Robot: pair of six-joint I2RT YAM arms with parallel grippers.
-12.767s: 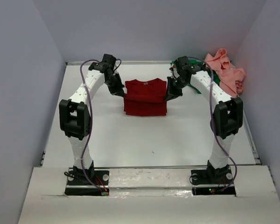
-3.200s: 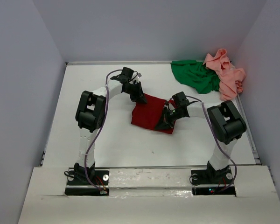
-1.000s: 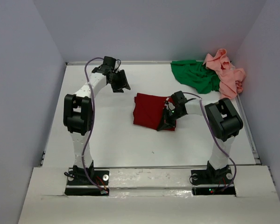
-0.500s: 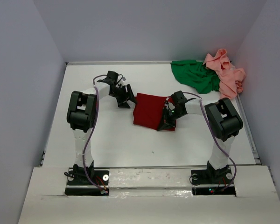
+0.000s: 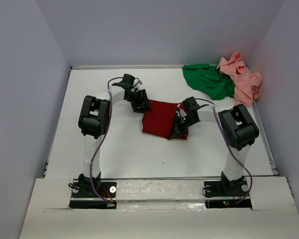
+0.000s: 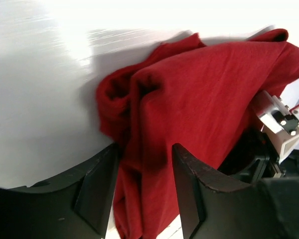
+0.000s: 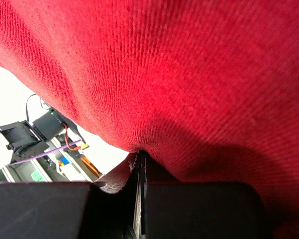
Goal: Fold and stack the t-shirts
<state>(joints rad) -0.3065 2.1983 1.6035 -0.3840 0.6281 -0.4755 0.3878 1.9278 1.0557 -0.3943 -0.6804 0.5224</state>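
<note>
The red t-shirt [image 5: 161, 119] lies folded small on the white table [image 5: 124, 149], about in the middle. The left fingers [image 5: 142, 105] are at its back left corner. They are spread apart, and up close the bunched red edge shows in the gap between them, but I cannot tell if they touch it. The right fingers [image 5: 178, 126] are at the right edge of the red t-shirt. They are pressed together and pinch a fold of the red cloth. Up close on that side the red cloth fills most of the picture, with the dark finger ends at the bottom and some of the white table and a robot base at the lower left. From above, both sets of fingers hide the parts of the shirt under them. The green t-shirt [image 5: 208, 81] lies crumpled far behind and to the right of the red t-shirt. The pink t-shirt [image 5: 242, 78] is heaped just right of the green one, touching it, and hides part of it.
</note>
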